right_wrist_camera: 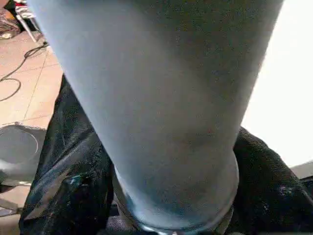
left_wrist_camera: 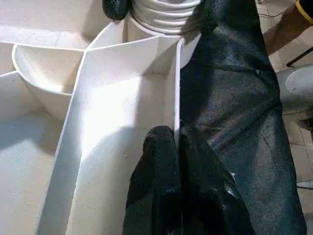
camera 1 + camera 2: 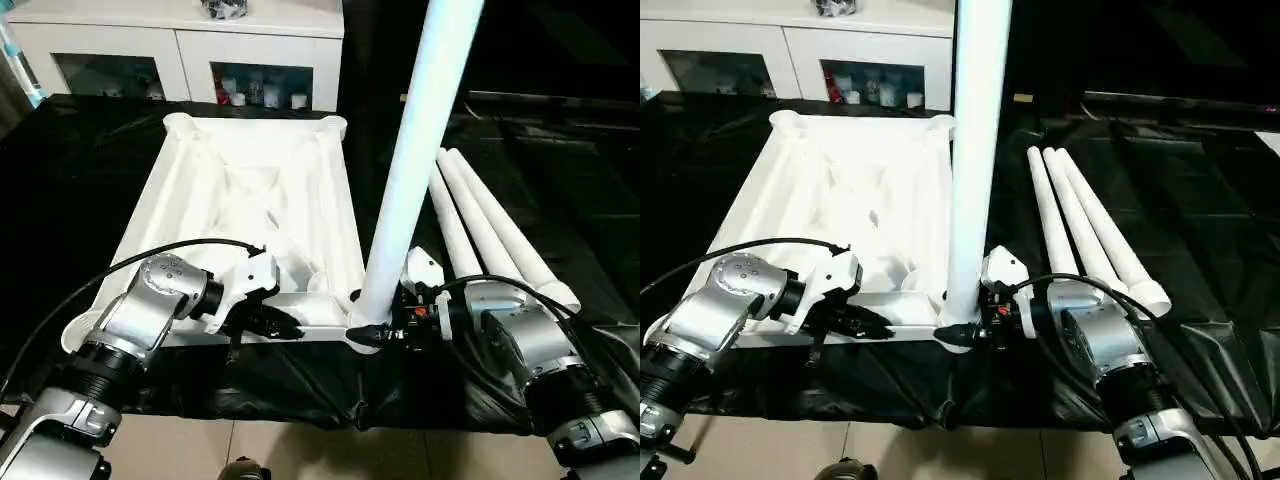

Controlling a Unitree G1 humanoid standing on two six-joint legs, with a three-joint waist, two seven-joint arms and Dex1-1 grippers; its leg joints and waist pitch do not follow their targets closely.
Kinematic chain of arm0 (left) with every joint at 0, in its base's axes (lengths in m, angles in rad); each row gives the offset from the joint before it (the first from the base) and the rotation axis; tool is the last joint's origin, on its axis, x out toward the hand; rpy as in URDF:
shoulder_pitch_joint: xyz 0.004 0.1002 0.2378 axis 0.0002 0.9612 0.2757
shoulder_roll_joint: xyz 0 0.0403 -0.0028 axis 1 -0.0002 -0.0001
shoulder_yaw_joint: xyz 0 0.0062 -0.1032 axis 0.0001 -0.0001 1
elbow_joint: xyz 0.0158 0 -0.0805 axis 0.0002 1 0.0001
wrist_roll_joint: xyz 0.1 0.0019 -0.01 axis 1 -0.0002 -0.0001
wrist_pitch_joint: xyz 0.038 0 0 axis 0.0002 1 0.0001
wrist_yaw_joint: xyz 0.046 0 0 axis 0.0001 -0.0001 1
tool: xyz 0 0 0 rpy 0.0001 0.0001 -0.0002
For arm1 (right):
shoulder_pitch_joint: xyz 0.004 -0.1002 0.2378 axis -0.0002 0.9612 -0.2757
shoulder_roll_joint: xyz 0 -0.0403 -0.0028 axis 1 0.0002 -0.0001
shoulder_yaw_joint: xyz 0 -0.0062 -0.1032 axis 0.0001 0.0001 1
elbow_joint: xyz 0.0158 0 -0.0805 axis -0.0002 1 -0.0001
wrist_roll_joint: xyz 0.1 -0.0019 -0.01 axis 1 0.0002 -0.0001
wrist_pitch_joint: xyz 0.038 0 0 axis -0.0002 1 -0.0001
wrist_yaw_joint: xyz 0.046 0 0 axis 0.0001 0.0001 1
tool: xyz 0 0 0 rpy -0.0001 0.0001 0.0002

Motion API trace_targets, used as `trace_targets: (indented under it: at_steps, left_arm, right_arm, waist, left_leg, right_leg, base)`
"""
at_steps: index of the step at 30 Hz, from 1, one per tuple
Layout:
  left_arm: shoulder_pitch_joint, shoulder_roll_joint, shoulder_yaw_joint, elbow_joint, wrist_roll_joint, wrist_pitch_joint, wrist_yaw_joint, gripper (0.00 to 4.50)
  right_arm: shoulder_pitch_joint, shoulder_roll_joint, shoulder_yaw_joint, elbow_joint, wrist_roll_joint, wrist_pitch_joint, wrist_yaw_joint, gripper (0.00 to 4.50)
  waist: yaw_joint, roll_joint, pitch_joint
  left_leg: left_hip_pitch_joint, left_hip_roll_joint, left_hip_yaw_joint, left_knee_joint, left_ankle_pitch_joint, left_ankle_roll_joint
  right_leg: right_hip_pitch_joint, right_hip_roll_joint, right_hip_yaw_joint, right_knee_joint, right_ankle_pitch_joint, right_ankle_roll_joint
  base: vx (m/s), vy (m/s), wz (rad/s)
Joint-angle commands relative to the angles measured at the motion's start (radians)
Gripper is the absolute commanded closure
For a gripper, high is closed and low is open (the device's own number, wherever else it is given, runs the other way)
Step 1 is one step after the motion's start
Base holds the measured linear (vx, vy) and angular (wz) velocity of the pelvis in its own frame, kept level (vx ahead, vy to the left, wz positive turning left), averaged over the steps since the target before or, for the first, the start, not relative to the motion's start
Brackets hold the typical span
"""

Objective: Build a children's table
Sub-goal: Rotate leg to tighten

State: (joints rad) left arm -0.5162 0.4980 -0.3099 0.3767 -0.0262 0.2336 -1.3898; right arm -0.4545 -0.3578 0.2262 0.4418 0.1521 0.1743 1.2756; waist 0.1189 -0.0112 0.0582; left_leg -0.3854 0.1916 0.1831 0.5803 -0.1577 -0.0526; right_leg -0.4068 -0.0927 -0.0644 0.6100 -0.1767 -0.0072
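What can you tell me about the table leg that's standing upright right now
The upright leg is a long, smooth white tube, plastic by its look, leaning slightly and running out of the picture's top. Its ribbed lower end sits in the round near-right corner socket of the upside-down tabletop. The right gripper is around its base. Three more legs lie beside it on the black sheet.

White ribbed tabletop (image 3: pixel 250 200) & white tube legs (image 3: pixel 480 220) on glossy black sheet (image 3: pixel 560 170); beyond sheet, white cabinet (image 3: pixel 180 45); below it, beige tiles (image 3: pixel 300 450).
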Motion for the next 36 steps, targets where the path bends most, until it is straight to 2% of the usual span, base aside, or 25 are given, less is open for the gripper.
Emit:
trace_targets:
  at_steps: [1,4,6,7,8,10,11,12,14,16,17,19,20,21,22,25,29,30,33,36]
  left_arm:
    - [-0.018,-0.024,0.019,-0.015,-0.044,0.0,0.013,4.5]
    - [-0.023,-0.039,0.025,-0.013,-0.042,0.004,0.04,4.5]
    - [-0.047,-0.088,0.043,0.018,-0.008,0.022,0.168,4.5]
    - [-0.051,-0.096,0.046,0.022,-0.005,0.026,0.185,4.5]
    - [-0.061,-0.121,0.054,0.032,0.001,0.039,0.233,4.5]
    - [-0.075,-0.156,0.055,0.041,0.028,0.061,0.312,4.5]
    - [-0.077,-0.165,0.052,0.042,0.038,0.068,0.332,4.5]
    - [-0.077,-0.165,0.052,0.042,0.038,0.068,0.332,4.5]
    - [-0.088,-0.23,0.059,0.022,0.063,0.13,0.452,4.5]
    - [-0.091,-0.259,0.06,0.013,0.067,0.146,0.492,4.5]
    - [-0.091,-0.265,0.057,0.01,0.069,0.147,0.498,4.5]
    - [-0.086,-0.289,0.055,-0.004,0.063,0.152,0.506,4.5]
    - [-0.086,-0.303,0.054,-0.008,0.059,0.155,0.516,4.5]
    - [-0.086,-0.303,0.054,-0.009,0.058,0.155,0.516,4.5]
    - [-0.085,-0.305,0.049,-0.012,0.057,0.153,0.515,4.5]
    - [-0.084,-0.302,0.045,-0.014,0.059,0.151,0.514,4.5]
    - [-0.068,-0.27,0.032,-0.026,0.066,0.131,0.476,4.5]
    - [-0.063,-0.258,0.027,-0.031,0.066,0.122,0.456,4.5]
    - [-0.048,-0.223,0.015,-0.044,0.056,0.094,0.394,4.5]
    - [-0.039,-0.185,0.011,-0.05,0.036,0.079,0.318,4.5]
  right_arm:
    - [0.015,0.019,0.032,-0.028,0.008,0.015,0.003,1.69]
    - [0.012,0.042,0.022,-0.015,0.008,0.016,-0.039,1.71]
    - [-0.024,0.124,-0.023,0.081,-0.024,-0.013,-0.222,1.73]
    - [-0.032,0.136,-0.03,0.099,-0.029,-0.015,-0.253,1.73]
    - [-0.057,0.17,-0.052,0.156,-0.042,-0.02,-0.349,1.73]
    - [-0.104,0.229,-0.093,0.258,-0.056,-0.021,-0.52,1.74]
    - [-0.117,0.246,-0.106,0.286,-0.056,-0.017,-0.567,1.74]
    - [-0.117,0.246,-0.106,0.286,-0.056,-0.017,-0.567,1.74]
    - [-0.181,0.33,-0.153,0.403,-0.043,-0.025,-0.757,1.74]
    - [-0.209,0.368,-0.162,0.448,-0.049,-0.029,-0.845,1.74]
    - [-0.216,0.377,-0.161,0.458,-0.054,-0.031,-0.865,1.74]
    - [-0.231,0.411,-0.159,0.483,-0.064,-0.063,-0.855,1.74]
    - [-0.241,0.424,-0.151,0.501,-0.086,-0.106,-0.862,1.39]
    - [-0.241,0.425,-0.151,0.502,-0.086,-0.107,-0.861,1.18]
    - [-0.25,0.434,-0.155,0.512,-0.086,-0.121,-0.853,1.04]
    - [-0.262,0.44,-0.167,0.525,-0.071,-0.128,-0.823,0.95]
    - [-0.279,0.412,-0.155,0.555,-0.087,-0.173,-0.783,0.57]
    - [-0.276,0.4,-0.152,0.551,-0.089,-0.18,-0.76,0.57]
    - [-0.266,0.36,-0.144,0.542,-0.098,-0.198,-0.681,0.57]
    - [-0.243,0.29,-0.118,0.511,-0.109,-0.221,-0.566,0.57]
  waist:
    - [-0.001,0.008,-0.069]
    - [-0.003,0.007,-0.068]
    - [-0.01,0.006,-0.065]
    - [-0.012,0.007,-0.066]
    - [-0.018,0.005,-0.062]
    - [-0.026,0.005,-0.063]
    - [-0.037,0.006,-0.063]
    - [-0.038,0.006,-0.063]
    - [-0.044,0.006,-0.063]
    - [-0.046,0.006,-0.064]
    - [-0.049,0.008,-0.065]
    - [-0.048,0.005,-0.067]
    - [-0.048,0.001,-0.068]
    - [-0.046,0.005,-0.069]
    - [-0.047,0.003,-0.07]
    - [-0.047,0.004,-0.07]
    - [-0.048,0.008,-0.069]
    - [-0.051,0.006,-0.068]
    - [-0.051,0.009,-0.069]
    - [-0.048,0.01,-0.069]
  left_leg:
    - [0.025,0.042,-0.012,-0.075,-0.304,-0.005]
    - [0.027,0.041,-0.012,-0.076,-0.309,-0.009]
    - [0.026,0.039,-0.014,-0.077,-0.331,-0.024]
    - [0.028,0.039,-0.015,-0.077,-0.34,-0.032]
    - [0.029,0.036,-0.019,-0.079,-0.363,-0.047]
    - [0.029,0.037,-0.021,-0.079,-0.37,-0.055]
    - [0.029,0.035,-0.024,-0.08,-0.383,-0.063]
    - [0.028,0.036,-0.024,-0.08,-0.382,-0.061]
    - [0.03,0.036,-0.022,-0.078,-0.38,-0.06]
    - [0.032,0.033,-0.021,-0.077,-0.378,-0.055]
    - [0.028,0.034,-0.021,-0.078,-0.369,-0.051]
    - [0.029,0.035,-0.019,-0.077,-0.362,-0.044]
    - [0.025,0.035,-0.018,-0.077,-0.345,-0.038]
    - [0.024,0.035,-0.016,-0.076,-0.325,-0.033]
    - [0.023,0.034,-0.016,-0.076,-0.317,-0.028]
    - [0.021,0.034,-0.014,-0.075,-0.291,-0.013]
    - [0.022,0.034,-0.014,-0.075,-0.313,-0.015]
    - [0.02,0.034,-0.015,-0.076,-0.32,-0.013]
    - [0.021,0.035,-0.016,-0.075,-0.323,-0.008]
    - [0.023,0.037,-0.013,-0.074,-0.308,0.001]
  right_leg:
    - [0.042,-0.054,0.041,-0.069,-0.228,-0.223]
    - [0.041,-0.054,0.041,-0.071,-0.239,-0.222]
    - [0.038,-0.057,0.042,-0.076,-0.286,-0.213]
    - [0.036,-0.06,0.042,-0.077,-0.307,-0.21]
    - [0.037,-0.062,0.039,-0.084,-0.384,-0.188]
    - [0.035,-0.063,0.04,-0.085,-0.403,-0.18]
    - [0.036,-0.061,0.037,-0.088,-0.42,-0.17]
    - [0.036,-0.062,0.038,-0.089,-0.421,-0.166]
    - [0.03,-0.061,0.041,-0.089,-0.403,-0.173]
    - [0.031,-0.059,0.039,-0.092,-0.407,-0.171]
    - [0.033,-0.057,0.039,-0.089,-0.381,-0.171]
    - [0.032,-0.056,0.04,-0.087,-0.355,-0.173]
    - [0.036,-0.056,0.039,-0.084,-0.321,-0.178]
    - [0.037,-0.055,0.04,-0.08,-0.283,-0.187]
    - [0.039,-0.055,0.04,-0.078,-0.268,-0.19]
    - [0.041,-0.053,0.04,-0.075,-0.233,-0.2]
    - [0.041,-0.054,0.04,-0.077,-0.252,-0.201]
    - [0.042,-0.053,0.04,-0.077,-0.259,-0.2]
    - [0.043,-0.053,0.039,-0.078,-0.261,-0.2]
    - [0.042,-0.051,0.04,-0.072,-0.209,-0.223]
  base:
    - [0.0,0.0,0.0]
    - [0.0,0.0,0.0]
    - [0.0,0.0,0.0]
    - [0.0,0.0,0.0]
    - [0.0,0.0,0.0]
    - [0.0,0.0,0.0]
    - [0.0,0.0,0.0]
    - [0.0,0.0,0.0]
    - [0.0,0.0,0.0]
    - [0.0,0.0,0.0]
    - [0.0,0.0,0.0]
    - [0.0,0.0,0.0]
    - [0.0,0.0,0.0]
    - [0.0,0.0,0.0]
    - [0.0,0.0,0.0]
    - [0.0,0.0,0.0]
    - [0.0,0.0,0.0]
    - [0.0,0.0,0.0]
    - [0.0,0.0,0.0]
    - [0.0,0.0,0.0]
